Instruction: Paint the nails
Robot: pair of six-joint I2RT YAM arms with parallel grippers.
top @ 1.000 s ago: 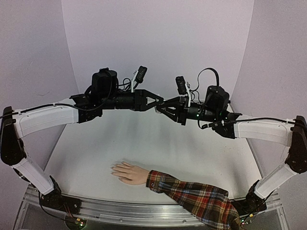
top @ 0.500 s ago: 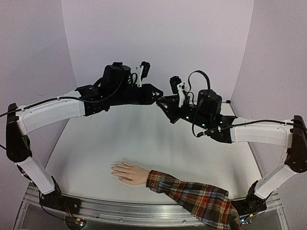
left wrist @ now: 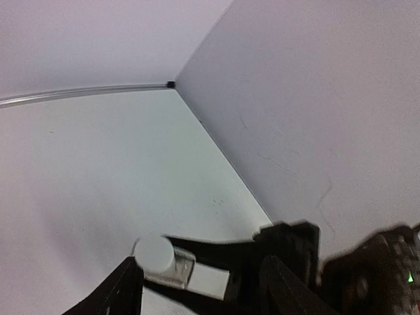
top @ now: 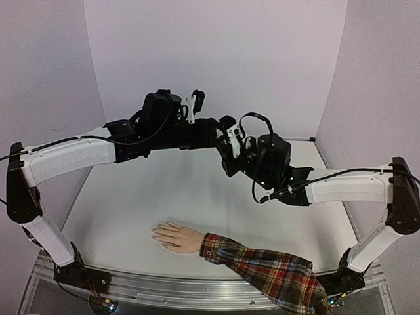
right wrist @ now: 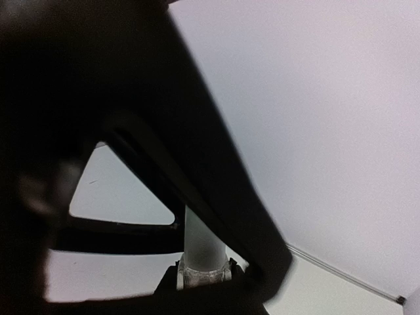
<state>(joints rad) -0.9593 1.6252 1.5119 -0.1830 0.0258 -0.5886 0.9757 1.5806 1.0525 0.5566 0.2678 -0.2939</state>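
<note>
We see the left gripper (left wrist: 197, 279) has just let go. Its jaws, clamped a moment ago, now stand apart either side of the round white cap (left wrist: 155, 252), which looks still on. The right gripper (right wrist: 205, 283) keeps its jaws closed on the small white bottle (right wrist: 205, 248). So we judge that painting hasn't begun. The pale skin-coloured hand (top: 176, 237) in its red plaid sleeve (top: 275, 272) lies unmoved near the table (top: 164, 190) front edge, with the nails (top: 155, 231) well apart from both arms.

The nails (top: 155, 230) are too small to make out from above, and the plaid sleeve (top: 275, 272) runs off the bottom edge. The left wrist view cuts off the left hand (left wrist: 200, 275) below. There the small bottle (left wrist: 156, 253) sits half hidden in the blurred right hand (left wrist: 180, 266). A dark blur covers much of the right wrist view.
</note>
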